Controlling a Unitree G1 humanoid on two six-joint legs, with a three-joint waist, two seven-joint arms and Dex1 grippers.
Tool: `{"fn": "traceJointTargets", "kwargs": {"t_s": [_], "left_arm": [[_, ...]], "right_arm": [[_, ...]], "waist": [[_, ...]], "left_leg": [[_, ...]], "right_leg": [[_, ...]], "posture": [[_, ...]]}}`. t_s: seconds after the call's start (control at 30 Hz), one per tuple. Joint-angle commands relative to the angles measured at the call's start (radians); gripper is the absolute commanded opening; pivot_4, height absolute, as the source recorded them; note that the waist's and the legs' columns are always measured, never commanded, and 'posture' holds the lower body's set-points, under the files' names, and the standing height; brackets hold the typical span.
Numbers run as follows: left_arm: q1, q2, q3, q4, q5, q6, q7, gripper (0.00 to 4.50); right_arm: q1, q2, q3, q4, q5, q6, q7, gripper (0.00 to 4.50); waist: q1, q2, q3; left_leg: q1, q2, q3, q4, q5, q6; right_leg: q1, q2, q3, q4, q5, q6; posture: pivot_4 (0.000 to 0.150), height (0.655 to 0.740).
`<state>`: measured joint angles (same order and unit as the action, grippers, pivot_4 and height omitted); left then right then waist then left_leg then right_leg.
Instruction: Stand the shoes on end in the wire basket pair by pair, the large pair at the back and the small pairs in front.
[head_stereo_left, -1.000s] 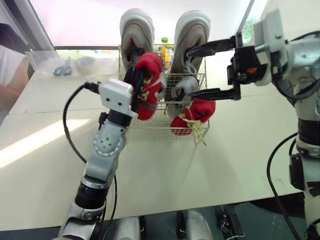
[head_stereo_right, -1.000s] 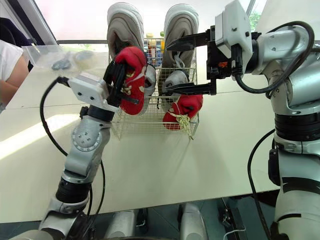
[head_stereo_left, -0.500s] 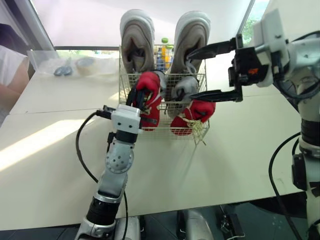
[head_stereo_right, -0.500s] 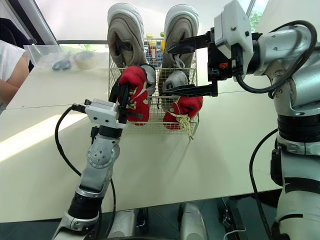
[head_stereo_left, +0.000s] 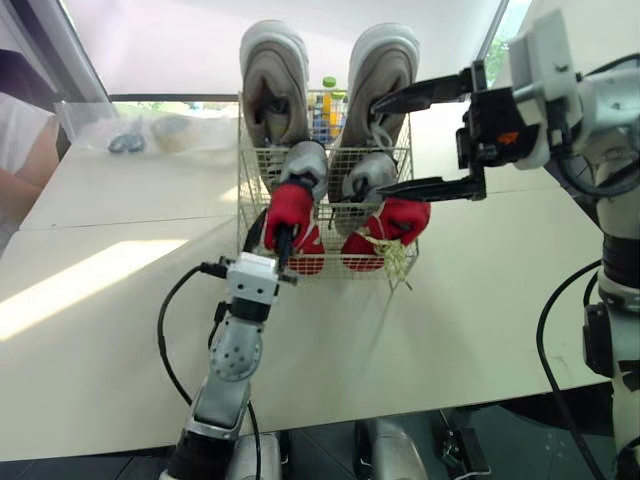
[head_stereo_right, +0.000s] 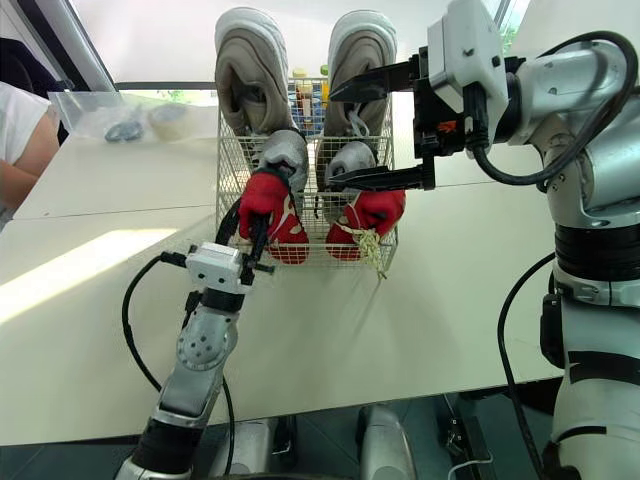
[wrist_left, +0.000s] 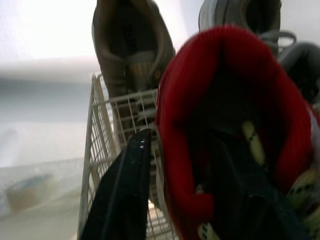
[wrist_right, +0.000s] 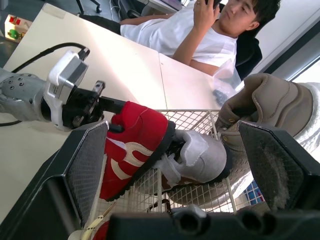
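Left gripper (head_stereo_left: 272, 232) releases a red shoe (head_stereo_left: 292, 208) at the basket's (head_stereo_left: 250, 172) front (left side); right gripper (head_stereo_left: 378, 147) gapes wide.

The white wire basket (head_stereo_left: 256, 165) is sitting on the pale flat bench (head_stereo_left: 120, 300). Along the basket's back, one large beige suede shoe (head_stereo_left: 273, 85) is standing on end at the left and another large beige shoe (head_stereo_left: 384, 80) at the right. Just in front of them, a small grey shoe (head_stereo_left: 305, 162) and a second small grey shoe (head_stereo_left: 365, 175) are standing side by side. At the basket's front left, the left hand (head_stereo_left: 272, 235) is releasing a small red fabric shoe (head_stereo_left: 290, 205). A second small red shoe (head_stereo_left: 400, 218) is resting at the front right. The right hand (head_stereo_left: 378, 146), fingers apart, is hovering at the basket's right side. A clear plastic bag (head_stereo_left: 140, 130) is lying on the bench behind and left of the basket.
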<state>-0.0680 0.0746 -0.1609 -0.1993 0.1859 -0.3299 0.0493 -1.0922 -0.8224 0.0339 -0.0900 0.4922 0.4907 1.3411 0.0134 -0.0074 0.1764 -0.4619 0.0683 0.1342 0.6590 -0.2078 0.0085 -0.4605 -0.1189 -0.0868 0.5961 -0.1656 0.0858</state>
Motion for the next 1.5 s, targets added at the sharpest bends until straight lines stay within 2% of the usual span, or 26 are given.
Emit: {"fn": "traceJointTargets", "kwargs": {"t_s": [0.03,0.07,0.1,0.2,0.4,0.57,0.7,0.83,0.93,1.07,1.17,1.4,1.5], "left_arm": [[0.021,0.027,0.035,-0.025,0.02,0.019,-0.01,3.64],[0.023,0.035,0.044,-0.029,0.017,0.022,-0.015,4.15],[0.023,0.044,0.055,-0.036,0.012,0.026,-0.02,4.4],[0.032,0.116,0.091,-0.074,-0.05,0.049,-0.1,4.4],[0.07,0.239,0.14,-0.207,-0.307,0.175,-0.306,4.4],[0.042,0.302,0.223,-0.363,-0.534,0.408,-0.355,4.4],[0.018,0.399,0.32,-0.505,-0.744,0.625,-0.361,4.4],[0.037,0.581,0.484,-0.516,-0.956,0.791,-0.467,4.4],[0.045,0.817,0.659,-0.341,-1.082,0.923,-0.711,4.4],[0.008,0.981,0.688,-0.208,-1.126,1.007,-0.878,4.4],[-0.032,1.042,0.675,-0.142,-1.112,1.029,-0.955,4.4],[-0.142,1.083,0.641,-0.082,-1.134,1.096,-1.054,4.4],[-0.14,1.091,0.619,-0.09,-1.118,1.108,-1.104,4.4]], "right_arm": [[-0.008,-0.004,-0.02,-0.026,-0.004,-0.022,-0.017,4.5],[-0.006,-0.004,-0.022,-0.028,-0.003,-0.021,-0.02,4.5],[-0.004,-0.006,-0.024,-0.03,-0.003,-0.022,-0.022,4.5],[0.016,-0.018,-0.036,-0.045,-0.003,-0.02,-0.036,4.5],[0.083,-0.052,-0.07,-0.091,0.009,-0.004,-0.069,4.5],[0.155,-0.084,-0.111,-0.136,0.023,0.016,-0.102,4.5],[0.216,-0.114,-0.15,-0.165,0.034,0.036,-0.124,4.5],[0.3,-0.156,-0.19,-0.196,0.046,0.053,-0.136,4.5],[0.373,-0.193,-0.223,-0.191,0.034,0.05,-0.144,4.5],[0.405,-0.214,-0.258,-0.153,0.037,0.041,-0.156,4.5],[0.43,-0.229,-0.28,-0.128,0.035,0.043,-0.159,4.5],[0.521,-0.273,-0.282,-0.118,0.01,0.005,-0.148,4.5],[0.527,-0.275,-0.284,-0.125,0.016,0.003,-0.152,4.5]], "waist": [[-0.001,0.0,0.0],[-0.001,0.0,0.0],[-0.001,0.0,0.0],[-0.001,0.0,0.0],[-0.004,0.001,0.0],[-0.001,0.001,0.0],[-0.003,0.001,0.0],[-0.003,0.001,0.0],[-0.003,0.0,0.001],[-0.001,0.005,0.003],[-0.001,0.005,0.003],[-0.003,0.005,0.003],[-0.009,0.006,0.003]], "left_leg": [[0.0,0.0,0.0,0.0,0.0,0.0],[0.0,0.0,0.0,0.001,0.0,0.0],[0.0,0.0,0.0,0.001,-0.001,0.001],[0.0,0.0,0.0,0.001,-0.001,0.001],[0.0,0.001,0.0,0.0,-0.001,0.0],[-0.001,0.001,0.0,0.0,-0.001,0.0],[-0.001,0.001,0.0,0.0,-0.001,0.0],[0.0,0.001,0.0,0.0,-0.001,0.0],[0.0,0.001,0.001,0.0,-0.001,0.0],[0.0,0.0,0.001,0.0,-0.001,0.0],[-0.001,0.0,0.001,-0.003,-0.001,0.0],[-0.001,0.0,0.004,-0.012,0.0,-0.002],[-0.001,0.0,0.005,-0.013,0.0,-0.003]], "right_leg": [[0.0,0.0,0.0,0.0,0.0,0.0],[0.0,0.0,0.0,0.0,0.0,0.0],[0.0,0.0,0.0,0.0,0.0,0.0],[0.0,0.0,0.0,0.0,0.0,0.0],[-0.001,0.0,0.0,-0.001,0.0,0.0],[-0.001,0.0,0.0,-0.001,0.0,0.0],[-0.001,0.0,0.0,0.0,0.0,0.0],[-0.001,0.0,0.0,0.0,0.0,0.0],[-0.001,0.001,0.0,0.0,-0.001,0.0],[-0.005,0.0,-0.001,-0.003,-0.003,0.003],[-0.005,0.0,-0.001,-0.006,-0.001,0.001],[-0.005,0.0,-0.001,-0.009,-0.001,0.0],[-0.005,0.0,-0.001,-0.008,0.0,0.0]], "posture": [[0.15,0.74],[0.15,0.74],[0.15,0.74],[0.15,0.74],[0.15,0.74],[0.15,0.74],[0.15,0.74],[0.15,0.74],[0.15,0.74],[0.15,0.74],[0.15,0.74],[0.15,0.74],[0.15,0.74]]}}
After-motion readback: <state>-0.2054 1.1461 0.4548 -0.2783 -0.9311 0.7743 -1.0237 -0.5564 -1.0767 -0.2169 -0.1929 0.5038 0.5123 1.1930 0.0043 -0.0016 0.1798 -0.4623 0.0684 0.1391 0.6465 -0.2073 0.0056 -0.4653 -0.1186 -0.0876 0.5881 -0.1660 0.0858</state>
